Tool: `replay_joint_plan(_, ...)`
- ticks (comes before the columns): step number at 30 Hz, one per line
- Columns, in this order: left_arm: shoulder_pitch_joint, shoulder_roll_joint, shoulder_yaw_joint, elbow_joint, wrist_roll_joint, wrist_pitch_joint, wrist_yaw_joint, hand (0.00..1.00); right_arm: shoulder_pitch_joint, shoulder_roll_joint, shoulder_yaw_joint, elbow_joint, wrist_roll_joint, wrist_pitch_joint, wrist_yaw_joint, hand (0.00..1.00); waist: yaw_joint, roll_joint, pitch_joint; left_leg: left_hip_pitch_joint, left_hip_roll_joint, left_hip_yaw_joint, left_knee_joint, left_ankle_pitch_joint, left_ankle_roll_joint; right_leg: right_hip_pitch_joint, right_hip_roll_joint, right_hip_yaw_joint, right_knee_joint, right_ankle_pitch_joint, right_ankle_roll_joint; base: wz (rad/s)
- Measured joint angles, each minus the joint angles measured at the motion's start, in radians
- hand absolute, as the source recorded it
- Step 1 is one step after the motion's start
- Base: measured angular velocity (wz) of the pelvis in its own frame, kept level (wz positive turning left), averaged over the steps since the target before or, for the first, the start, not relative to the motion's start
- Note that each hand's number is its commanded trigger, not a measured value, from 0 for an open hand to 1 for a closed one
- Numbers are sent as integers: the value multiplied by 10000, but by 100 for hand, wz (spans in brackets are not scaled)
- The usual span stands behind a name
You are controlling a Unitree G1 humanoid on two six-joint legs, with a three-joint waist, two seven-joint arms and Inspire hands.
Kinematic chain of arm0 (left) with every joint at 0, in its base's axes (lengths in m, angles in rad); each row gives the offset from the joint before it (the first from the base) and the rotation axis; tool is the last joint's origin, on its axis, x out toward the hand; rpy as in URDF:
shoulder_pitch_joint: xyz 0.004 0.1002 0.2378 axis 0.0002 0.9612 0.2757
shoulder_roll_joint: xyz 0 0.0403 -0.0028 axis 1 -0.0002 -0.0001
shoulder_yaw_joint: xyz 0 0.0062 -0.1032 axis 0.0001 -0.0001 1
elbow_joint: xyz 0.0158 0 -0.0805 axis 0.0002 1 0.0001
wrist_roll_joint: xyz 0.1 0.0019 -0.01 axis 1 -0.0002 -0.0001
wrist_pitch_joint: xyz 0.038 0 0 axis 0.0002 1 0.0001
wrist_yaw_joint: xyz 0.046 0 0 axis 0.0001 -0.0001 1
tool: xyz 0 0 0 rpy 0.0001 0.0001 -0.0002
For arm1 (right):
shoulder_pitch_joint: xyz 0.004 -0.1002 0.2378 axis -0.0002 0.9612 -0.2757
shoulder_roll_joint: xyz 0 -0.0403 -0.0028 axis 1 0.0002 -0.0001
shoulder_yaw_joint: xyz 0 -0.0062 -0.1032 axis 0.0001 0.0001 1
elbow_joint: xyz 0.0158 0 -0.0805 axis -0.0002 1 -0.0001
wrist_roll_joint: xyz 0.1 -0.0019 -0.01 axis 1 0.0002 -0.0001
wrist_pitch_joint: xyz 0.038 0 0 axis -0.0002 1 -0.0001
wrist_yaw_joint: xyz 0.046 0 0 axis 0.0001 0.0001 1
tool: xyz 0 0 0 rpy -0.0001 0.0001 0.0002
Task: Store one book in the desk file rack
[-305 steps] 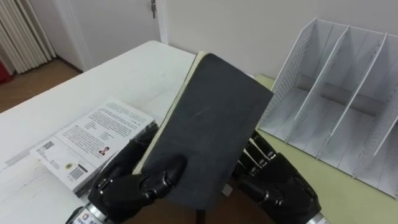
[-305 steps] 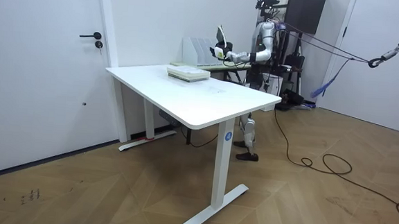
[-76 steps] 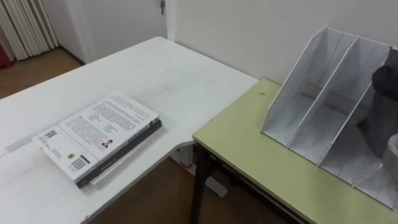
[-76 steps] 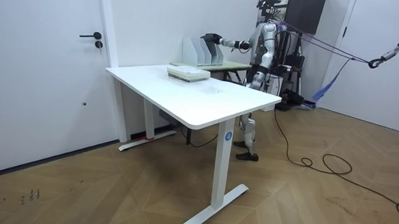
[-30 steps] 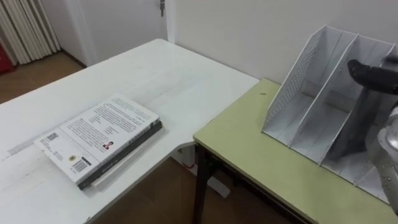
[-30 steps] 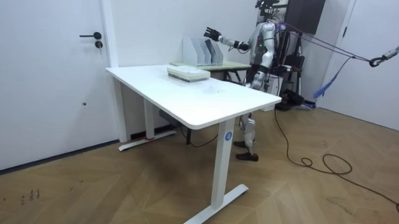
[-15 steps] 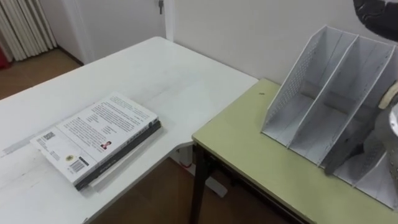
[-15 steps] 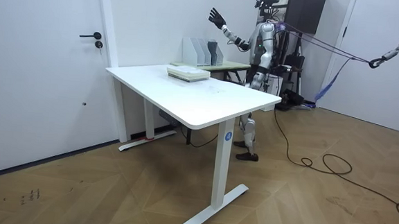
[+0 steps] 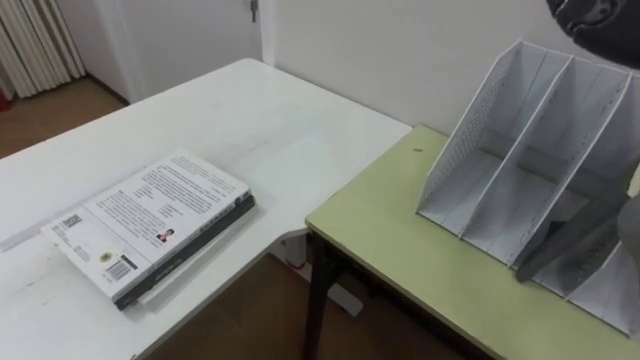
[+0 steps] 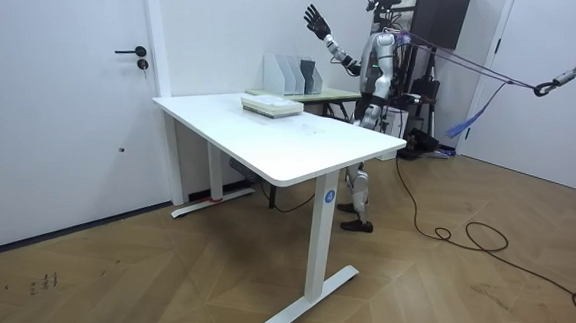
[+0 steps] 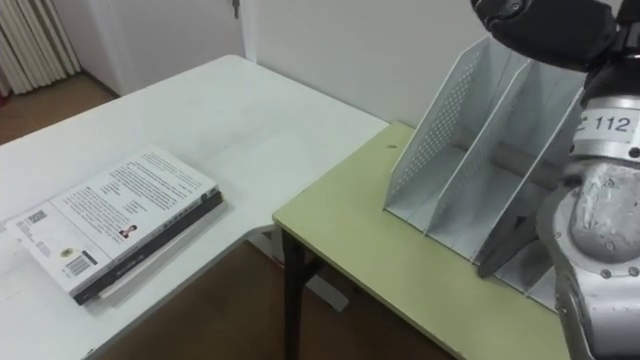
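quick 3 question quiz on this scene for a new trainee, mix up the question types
1. True or false: a dark book leans inside the rack.
2. Pick one. The right hand is: A) raised above the rack, holding nothing; B) resting on the book stack; C) gripping the rack's wall.
3. Fill the gap: the book stack lies on the ___ table, not on the green desk.

Key: 1 true; 2 A; 3 white.
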Motion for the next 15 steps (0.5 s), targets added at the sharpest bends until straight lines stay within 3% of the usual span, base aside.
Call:
replay_joint_plan(2,10,6,6,-1,-5,14,-64,0,136,37,329,-21,106,76,779,0,24,8,5,15,21,93,-19,0,-1,17,-32,72,28,4,-7,-10)
replay_joint_plan(4,12,7,-7,-15,18,50,-87,0,382,45,911,-33,381,375,2190,0,3,6,8,62,34,129,-21,-1,-2,31,-20,127,58,10,-16,-9)
replay_joint_plan(8,-114,97,1,-37,87,150,-337,0,498,33,1535,-44,1191,1031,4574,0,22,-91,98,36,66,189,-20,-3,-6,-105,-15,162,148,8,-23,-2)
replay_joint_plan(12,-260,289,6,-41,70,506,-692,0,666,25,1940,0,1276,1385,6817,0,68,-175,52,-127,130,168,-19,-8,-11,-132,-2,168,123,31,-30,2)
replay_joint_plan(15,-433,344,-5,-39,97,804,-787,0,1232,-2,2448,73,993,1763,8432,0,305,-228,41,-100,151,211,-45,-9,-14,-130,6,163,143,35,-36,-3)
